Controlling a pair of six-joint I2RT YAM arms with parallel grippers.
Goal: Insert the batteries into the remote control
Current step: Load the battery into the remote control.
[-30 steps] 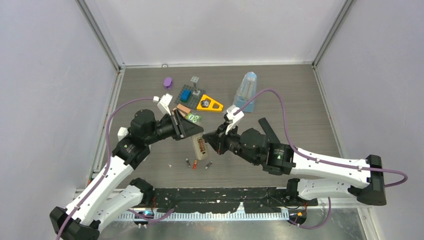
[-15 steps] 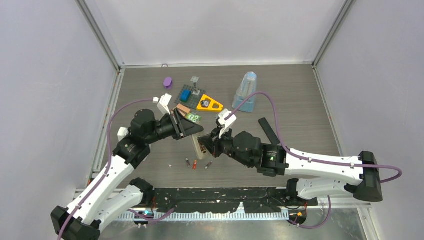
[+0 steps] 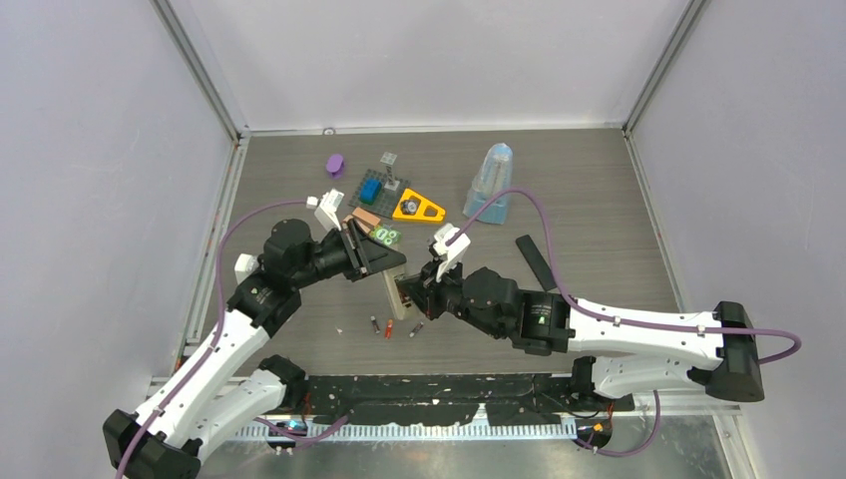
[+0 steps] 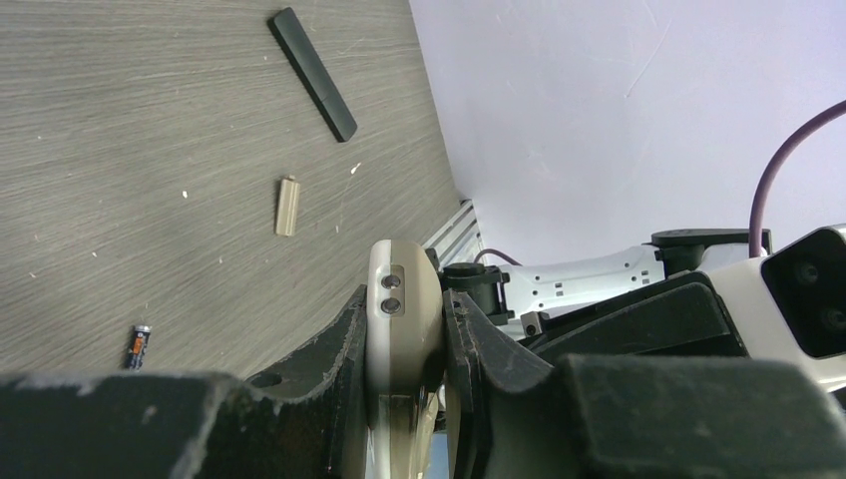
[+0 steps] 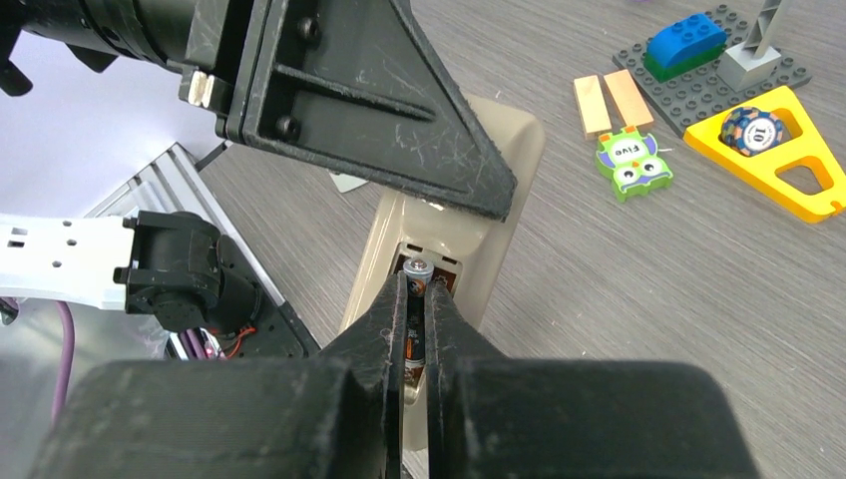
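The small cream-white rectangular remote control (image 3: 398,296) sits near the middle of the grey wood-grain table (image 3: 599,200). It is clamped across its narrow sides by the left gripper (image 4: 404,309). In the left wrist view both black fingers (image 4: 344,339) press on the remote's edges, so this claw is closed on the remote. The remote is tilted up, with its back and the open battery bay (image 5: 439,267) facing the right arm.

The right gripper (image 5: 416,291) meets the remote from the opposite side. Its jaws are pinched almost together on a tiny dark cylindrical battery with red-orange wrap (image 5: 417,269). The metal-capped end of this held battery is at the mouth of the bay. The fingers hide the rest of it, so I cannot tell whether it already sits in its slot.

Two loose batteries (image 3: 388,327) lie on the table just on the arm-base side of the remote, close together. A small beige oblong piece (image 4: 287,206) lies flat nearby. A flat black rectangular strip (image 3: 539,261) lies well apart from the remote, on the right arm's side.

On the far side of the remote from the arm bases:
- A green owl-shaped tile (image 5: 631,160) is nearest.
- Two tan wooden blocks (image 5: 609,100) lie side by side just past the tile.
- A dark grey studded plate (image 5: 698,95) carries a blue brick (image 5: 683,45).
- A yellow triangular frame (image 5: 798,165) holds a round chip marked 10 (image 5: 751,130).
- Farther off stand a translucent blue pyramid-shaped case (image 3: 491,180) and a small purple object (image 3: 335,163).
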